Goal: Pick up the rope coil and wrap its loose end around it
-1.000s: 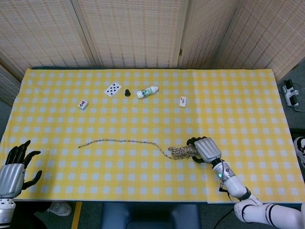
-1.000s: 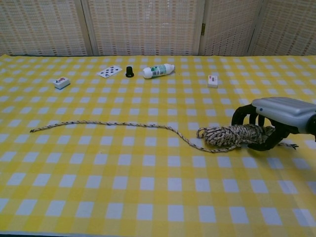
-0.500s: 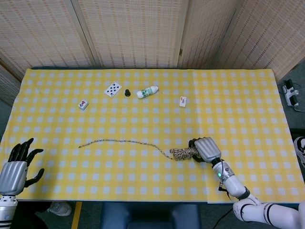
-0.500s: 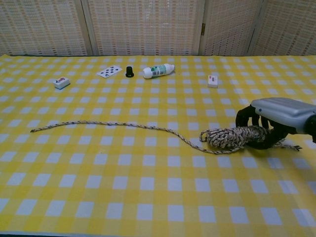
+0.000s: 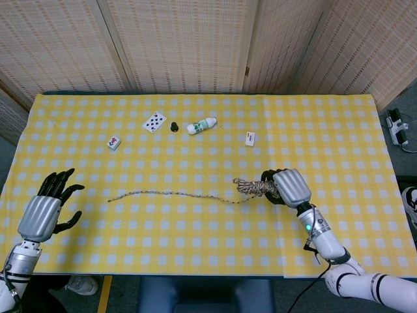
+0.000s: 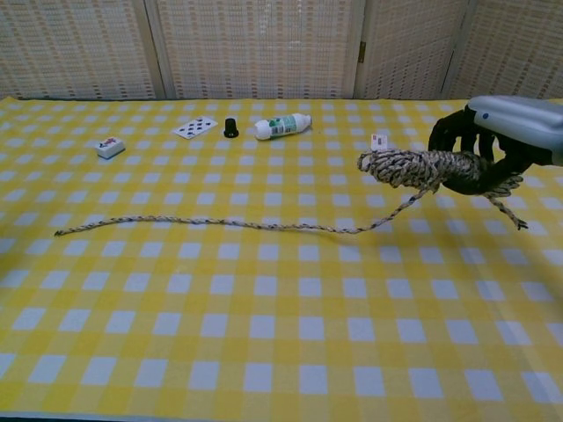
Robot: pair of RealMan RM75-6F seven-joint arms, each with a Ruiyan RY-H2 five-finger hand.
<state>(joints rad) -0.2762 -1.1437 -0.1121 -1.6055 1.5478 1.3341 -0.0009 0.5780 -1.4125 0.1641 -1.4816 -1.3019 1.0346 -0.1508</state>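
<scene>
Rope coil (image 6: 420, 167) sits in my right hand (image 5: 291, 187), my dark fingers (image 6: 457, 132) curled around its thick end so that the bundle juts out sideways, clear of the yellow checked tablecloth (image 5: 339, 130) in the chest view. From the coil its loose end (image 5: 169, 193) drops to the cloth and trails away toward my left side in a long, slightly wavy line, lying flat for most of its length. A short frayed tail (image 6: 508, 214) also hangs from the other side of the coil, below my palm (the very tip dangles free).

My left hand (image 5: 47, 210) is well apart from the coil, near the cloth's left edge beyond the far tip of the loose end; it holds nothing and its fingers are spread. Only the head view shows it.

Beyond the coil, toward the woven screens, lies a small white tile (image 5: 250, 137). Further from the coil along that far row lie a white bottle (image 5: 201, 125) on its side, a small black cap (image 5: 174, 126) just beside it, then a playing card (image 5: 154, 121) face up, and last another little tile (image 5: 114, 142) with a coloured mark.
</scene>
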